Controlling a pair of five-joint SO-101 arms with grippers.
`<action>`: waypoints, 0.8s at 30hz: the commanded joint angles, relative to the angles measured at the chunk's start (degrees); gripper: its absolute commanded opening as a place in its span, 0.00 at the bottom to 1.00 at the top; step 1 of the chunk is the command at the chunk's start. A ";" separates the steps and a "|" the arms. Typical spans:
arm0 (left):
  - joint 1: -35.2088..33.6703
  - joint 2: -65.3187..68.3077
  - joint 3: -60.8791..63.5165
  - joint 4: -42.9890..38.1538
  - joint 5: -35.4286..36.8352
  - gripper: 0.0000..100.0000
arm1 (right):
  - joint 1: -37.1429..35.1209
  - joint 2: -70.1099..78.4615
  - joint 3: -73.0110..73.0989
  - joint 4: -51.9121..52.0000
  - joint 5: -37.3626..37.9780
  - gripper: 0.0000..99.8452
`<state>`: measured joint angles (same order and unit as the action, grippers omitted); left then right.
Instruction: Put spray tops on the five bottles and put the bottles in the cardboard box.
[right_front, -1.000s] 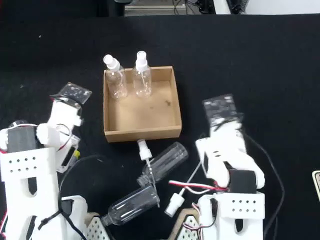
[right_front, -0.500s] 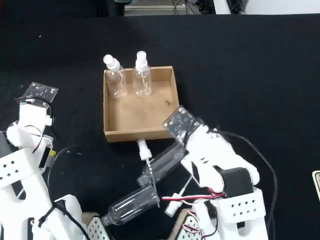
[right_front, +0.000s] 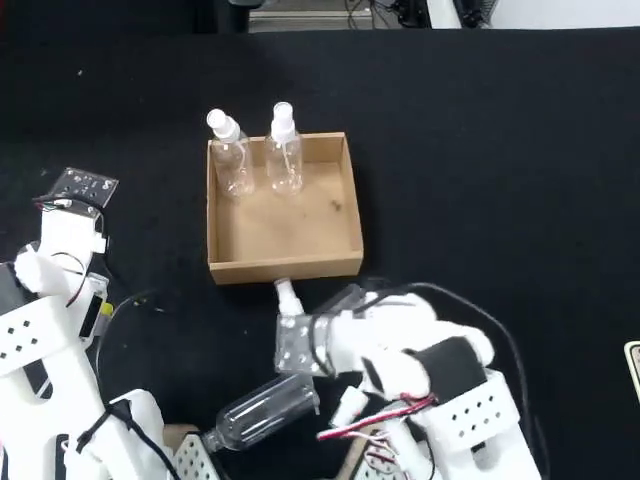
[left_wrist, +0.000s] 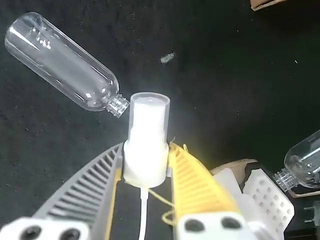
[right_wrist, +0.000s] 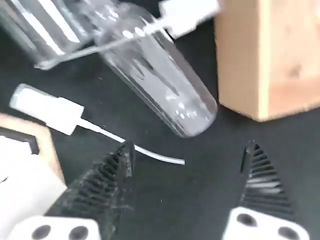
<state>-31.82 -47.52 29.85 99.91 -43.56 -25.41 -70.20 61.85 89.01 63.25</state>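
Currently left tool (left_wrist: 145, 152) clamps spray top (left_wrist: 147, 125); right tool (right_wrist: 189, 150) spread wide near bottle (right_wrist: 160, 80)

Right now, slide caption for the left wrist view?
Left gripper shut on a spray top, near the neck of an uncapped bottle lying on the table.
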 joint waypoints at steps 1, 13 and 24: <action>-0.84 0.26 -0.48 0.53 -0.53 0.03 | -2.81 7.69 -0.57 -0.70 1.23 0.31; -2.59 0.26 -0.48 0.70 -0.79 0.03 | -2.90 21.23 -9.89 -0.35 11.34 0.40; -4.35 0.26 -0.48 0.62 -0.88 0.03 | -9.67 21.58 -4.35 -6.24 8.18 0.35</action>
<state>-35.52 -47.52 29.85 99.91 -44.00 -31.65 -49.27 57.45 85.49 73.45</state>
